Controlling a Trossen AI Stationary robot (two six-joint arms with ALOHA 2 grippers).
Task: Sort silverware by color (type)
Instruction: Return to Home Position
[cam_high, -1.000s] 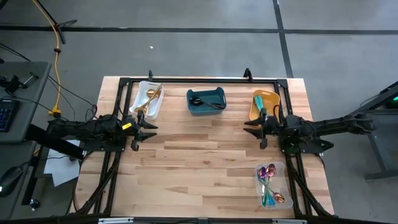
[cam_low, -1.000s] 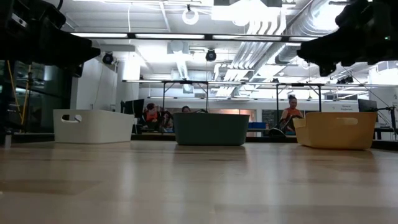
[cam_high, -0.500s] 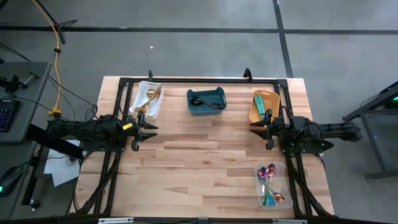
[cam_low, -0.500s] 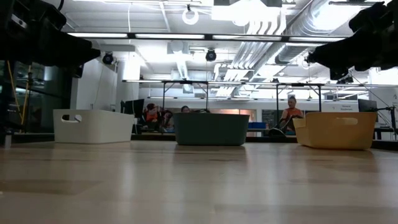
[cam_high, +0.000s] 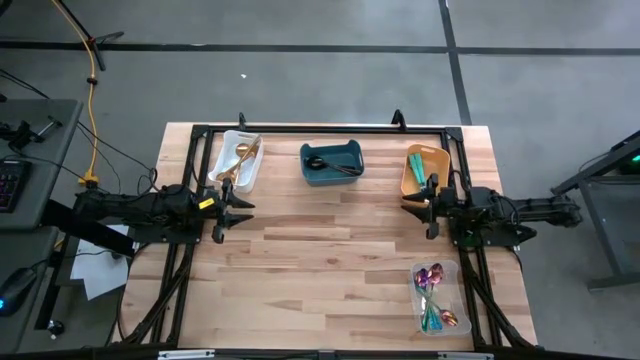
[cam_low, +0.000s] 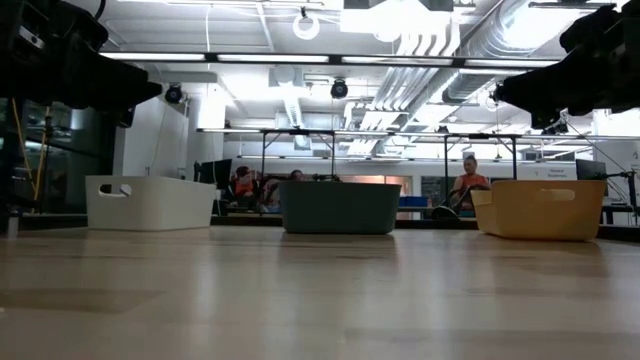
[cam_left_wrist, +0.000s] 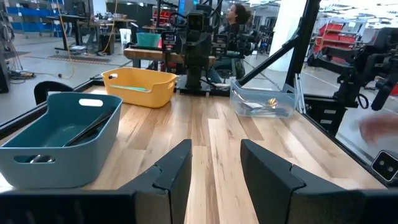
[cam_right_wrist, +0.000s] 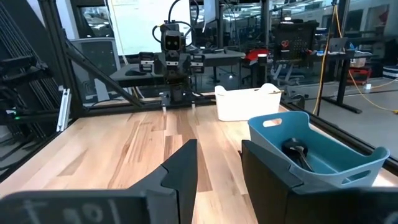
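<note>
The right tool (cam_high: 416, 207) hangs over the table (cam_high: 330, 250) at the right of centre in the high view, just below the orange bin (cam_high: 437, 153). Its fingers are spread and hold nothing. A second ago it sat a little further left, with its arm angled up towards the right edge. Since then it has drawn back to the right and the arm now lies level, as it did half a second ago. In the low view its dark shape has slid from the top towards the upper right corner.

The left tool (cam_high: 238, 207) is at the left of centre, just below the white bin (cam_high: 229, 141). Its fingers are also spread and empty, and it has not moved.

No bin has shifted. The gold spoons (cam_high: 242, 158) lie in the white bin at the upper left. The black spoon (cam_high: 332, 166) lies in the teal bin (cam_high: 345, 150) at the top centre. A teal-handled piece (cam_high: 416, 165) lies in the orange bin at the upper right. The purple spoons (cam_high: 432, 277) are heaped with others in the clear bin (cam_high: 452, 270) at the lower right.
</note>
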